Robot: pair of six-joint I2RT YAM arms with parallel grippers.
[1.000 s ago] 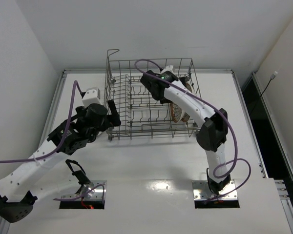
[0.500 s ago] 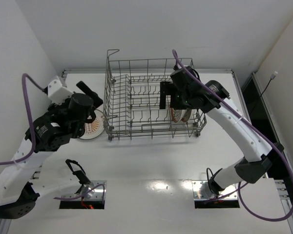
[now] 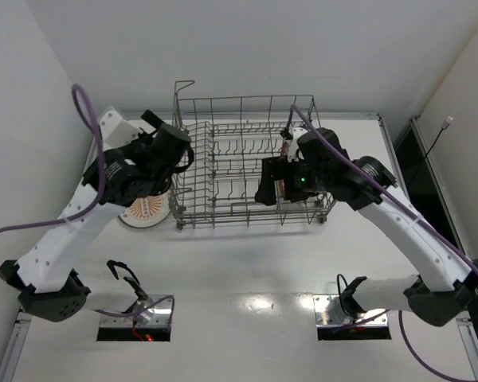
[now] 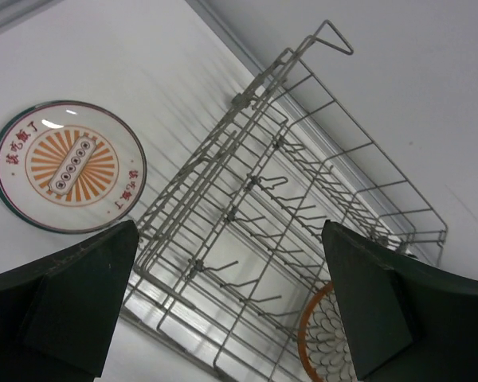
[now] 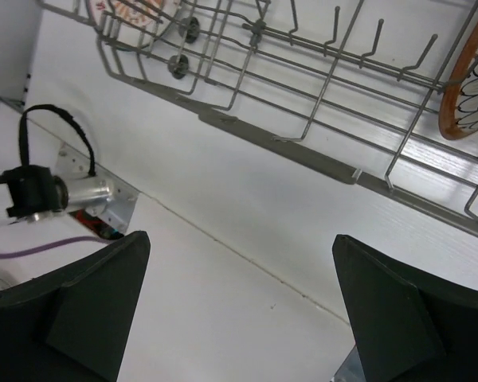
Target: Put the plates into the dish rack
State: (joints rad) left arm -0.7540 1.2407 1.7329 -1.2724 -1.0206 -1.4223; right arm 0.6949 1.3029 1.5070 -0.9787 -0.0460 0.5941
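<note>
Overhead, left fingers [image 4: 72, 306] gape empty above the flat sunburst plate [image 4: 68, 167]; right fingers [image 5: 80, 310] hang open by the rack [image 5: 295, 150]. A shallow edge pinch could drop it.

Left arm [image 3: 64, 239]: folds at the lower left of the overhead frame and climbs to the upper left, with the wrist turned toward centre. My left gripper [image 4: 229, 231] stands spread wide, its fingers [image 4: 72, 294] in the bottom corners of the wrist view and nothing between them. Right arm [image 3: 414, 231]: elbow low at the right edge, forearm slanting up to mid-frame. My right gripper [image 5: 240, 239] is likewise parted (both fingers [image 5: 398, 310] dark and bare), gripping nothing.
</note>
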